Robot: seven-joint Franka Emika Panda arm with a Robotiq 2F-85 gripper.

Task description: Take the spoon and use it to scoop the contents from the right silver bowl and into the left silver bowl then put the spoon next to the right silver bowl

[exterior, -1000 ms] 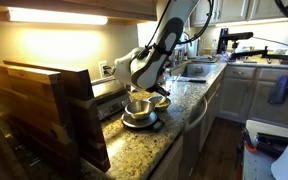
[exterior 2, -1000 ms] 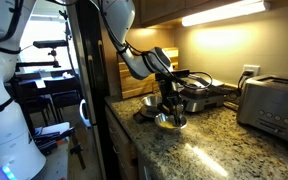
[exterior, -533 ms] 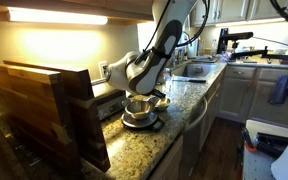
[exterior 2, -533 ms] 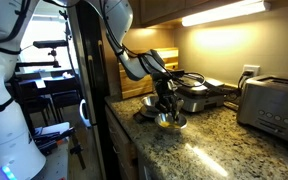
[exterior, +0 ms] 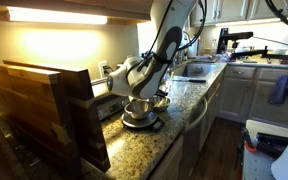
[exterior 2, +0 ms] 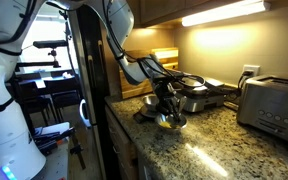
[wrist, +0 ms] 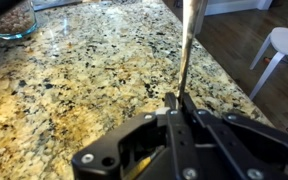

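Your hand (wrist: 174, 108) is clamped on the spoon (wrist: 184, 50). Its handle runs straight out from the fingers over the bare granite surface (wrist: 74, 80). The surface edge lies close on one side, with floor beyond it. In an exterior view the hand hangs over the right bowl, and the left bowl sits just beside it. A toaster (exterior 2: 274, 105) stands well apart.

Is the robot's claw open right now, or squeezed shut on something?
Shut on the spoon: in the wrist view the claw pinches its thin handle with no gap showing.
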